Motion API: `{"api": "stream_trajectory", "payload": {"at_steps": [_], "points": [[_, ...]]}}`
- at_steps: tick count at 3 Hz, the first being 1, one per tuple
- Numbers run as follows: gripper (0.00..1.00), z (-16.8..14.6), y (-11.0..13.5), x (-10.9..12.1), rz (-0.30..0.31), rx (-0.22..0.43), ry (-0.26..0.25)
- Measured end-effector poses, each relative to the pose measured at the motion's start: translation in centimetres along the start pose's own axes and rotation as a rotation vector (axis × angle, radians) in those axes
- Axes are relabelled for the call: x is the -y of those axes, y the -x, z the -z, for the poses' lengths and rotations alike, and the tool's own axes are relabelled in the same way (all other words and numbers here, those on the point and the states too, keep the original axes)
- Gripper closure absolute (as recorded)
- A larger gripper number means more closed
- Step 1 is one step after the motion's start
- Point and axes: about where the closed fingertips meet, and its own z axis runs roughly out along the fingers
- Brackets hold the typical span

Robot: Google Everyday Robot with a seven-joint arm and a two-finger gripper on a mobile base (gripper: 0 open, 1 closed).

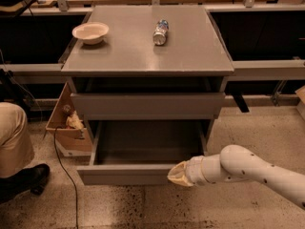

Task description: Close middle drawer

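The middle drawer point(143, 149) is pulled far out of the grey cabinet point(147, 61), below the taller uppermost drawer front point(147, 105). Its smooth grey inside is bare. Its flat front panel point(124, 174) faces the camera low in the view. The lowest drawer front is hidden beneath it. My gripper point(175, 175) comes in from the right on a white arm point(252, 168). Its tan fingertips are together and rest against the right end of the drawer's front panel. It holds nothing.
A white bowl point(90, 32) and a lying can point(161, 31) sit on the cabinet top. A cardboard box point(66, 123) with clutter stands left of the cabinet, with a black cable point(64, 171) on the floor. A person's leg and shoe point(19, 175) are at far left.
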Motion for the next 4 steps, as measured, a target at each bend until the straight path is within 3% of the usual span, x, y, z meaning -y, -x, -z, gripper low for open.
{"api": "stream_trajectory", "payload": {"at_steps": [2,4], "points": [[1.0,-1.7,-2.9,-0.3,-0.065,0.042,-0.063],[1.0,-3.7,-6.4,1.6,-0.117,0.106,-0.162]]}}
